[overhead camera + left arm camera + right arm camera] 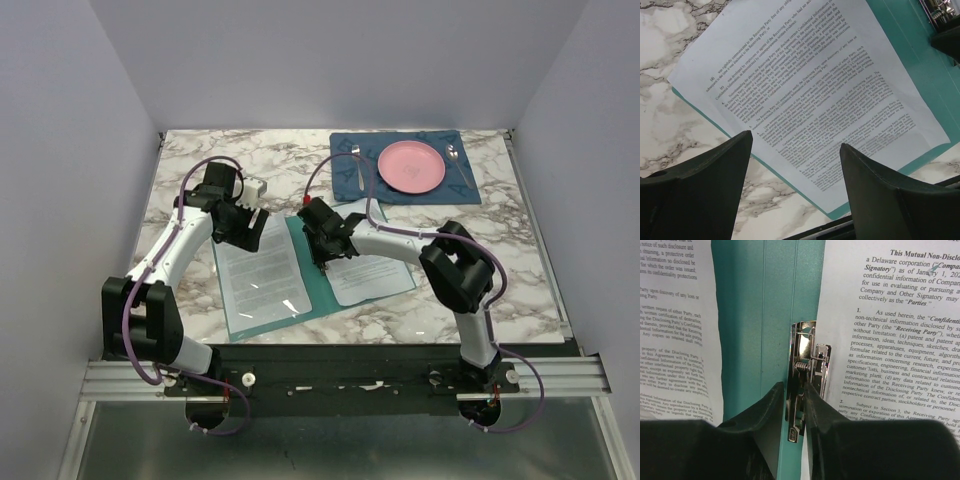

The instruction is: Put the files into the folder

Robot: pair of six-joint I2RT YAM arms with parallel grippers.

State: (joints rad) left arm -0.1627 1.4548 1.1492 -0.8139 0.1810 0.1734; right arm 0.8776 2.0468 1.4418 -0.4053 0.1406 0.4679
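Bright, even overhead light; only soft shadows on the marble surface (290,160). Top view a bit soft, faint glare streaks on the left sheet (262,275). Wrist views: print sharp, near jaws dark and out of focus. Metal clip (810,360) shows hard specular highlights.

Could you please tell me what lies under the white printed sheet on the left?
The thin teal-green folder, its border showing past the white printed sheet. Whether anything lies between them is covered.
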